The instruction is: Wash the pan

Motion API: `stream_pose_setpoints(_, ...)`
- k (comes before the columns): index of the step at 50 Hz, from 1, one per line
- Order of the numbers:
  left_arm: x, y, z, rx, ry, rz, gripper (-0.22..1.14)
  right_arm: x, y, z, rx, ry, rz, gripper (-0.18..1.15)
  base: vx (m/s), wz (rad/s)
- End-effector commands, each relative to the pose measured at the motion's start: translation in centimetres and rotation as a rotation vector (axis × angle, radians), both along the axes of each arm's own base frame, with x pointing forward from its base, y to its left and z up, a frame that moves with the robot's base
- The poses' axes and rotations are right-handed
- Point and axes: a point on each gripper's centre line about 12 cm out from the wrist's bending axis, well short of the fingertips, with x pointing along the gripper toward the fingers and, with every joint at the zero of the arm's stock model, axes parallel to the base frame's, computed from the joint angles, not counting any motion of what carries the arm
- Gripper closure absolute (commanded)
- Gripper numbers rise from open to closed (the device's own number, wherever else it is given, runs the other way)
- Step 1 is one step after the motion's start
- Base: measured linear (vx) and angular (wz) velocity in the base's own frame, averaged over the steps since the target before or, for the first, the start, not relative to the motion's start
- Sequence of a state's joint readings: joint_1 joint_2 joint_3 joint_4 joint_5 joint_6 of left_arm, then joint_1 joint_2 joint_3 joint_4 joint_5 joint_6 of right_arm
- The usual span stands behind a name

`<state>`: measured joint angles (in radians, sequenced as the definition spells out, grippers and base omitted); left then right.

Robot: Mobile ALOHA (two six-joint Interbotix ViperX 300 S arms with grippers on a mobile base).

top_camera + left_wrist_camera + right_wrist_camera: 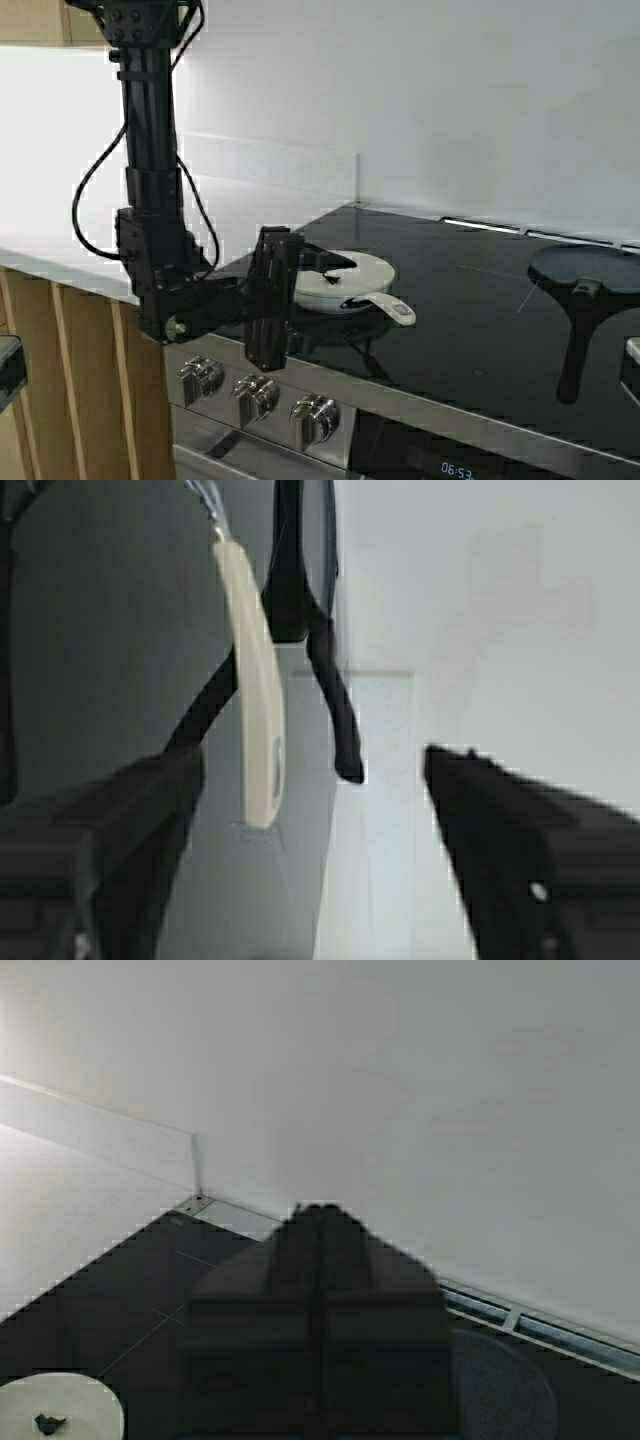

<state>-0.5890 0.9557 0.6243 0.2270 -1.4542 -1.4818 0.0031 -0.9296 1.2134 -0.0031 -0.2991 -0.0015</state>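
A: From the high view, where does the pan [345, 279] sit?

B: On the black cooktop [470, 300], near its front left corner, with its short white handle [388, 307] pointing toward the front edge. The left hand [322, 268] reaches in from the desk [60, 255] side and hovers in front and to the left of the pan, short of the bowl. The larger dark pan [585, 270] lies well apart to the right, and only a sliver of the right arm shows at that edge.

A: And the left wrist view?

B: The fingers [520, 830] are spread wide, holding nothing. The white handle [258, 690] lies ahead, nearer one finger than centred in the gap.

A: What could go wrong?

B: My judgement: closing from here may catch only the handle's side, since it is off-centre. The pan could then skid on the smooth glass or tip when lifted. The dark shapes next to the handle are only reflections and shadows on the glass.

A: The right wrist view?

B: The right hand [320, 1260] has its fingers pressed together, empty, above the cooktop [130, 1300]. The pan [55, 1405], with the dark speck [47, 1423] inside, shows at the lower corner, well apart from it.
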Motion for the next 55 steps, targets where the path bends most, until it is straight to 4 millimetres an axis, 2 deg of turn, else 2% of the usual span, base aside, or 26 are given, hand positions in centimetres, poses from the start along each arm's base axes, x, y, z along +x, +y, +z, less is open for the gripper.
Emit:
stream_pose_setpoints(1, 1.2, -1.2, 0.4, -0.023, -0.002, 0.008, -0.07, 0.2, 0.0, 0.5, 0.003, -0.014, 0.001, 0.9, 0.0, 0.0)
stream_pose_setpoints(23, 4.1, -5.5, -0.5, -0.006, 0.001, -0.019, -0.07, 0.2, 0.0, 0.5, 0.005, -0.014, 0.002, 0.9, 0.0, 0.0)
stream_pose_setpoints(35, 5.3, -7.6, -1.0, -0.053, 0.018, -0.001, -0.07, 0.2, 0.0, 0.5, 0.005, -0.014, 0.002, 0.9, 0.0, 0.0)
stream_pose_setpoints(47, 6.5, -9.0, -2.0, -0.068, 0.033, 0.02, -0.07, 0.2, 0.0, 0.4, 0.005, -0.011, 0.002, 0.9, 0.0, 0.0)
stream_pose_setpoints(55, 7.0, -9.3, -1.9, -0.076, 0.025, 0.02, -0.07, 0.2, 0.0, 0.4, 0.005, -0.011, 0.002, 0.9, 0.0, 0.0)
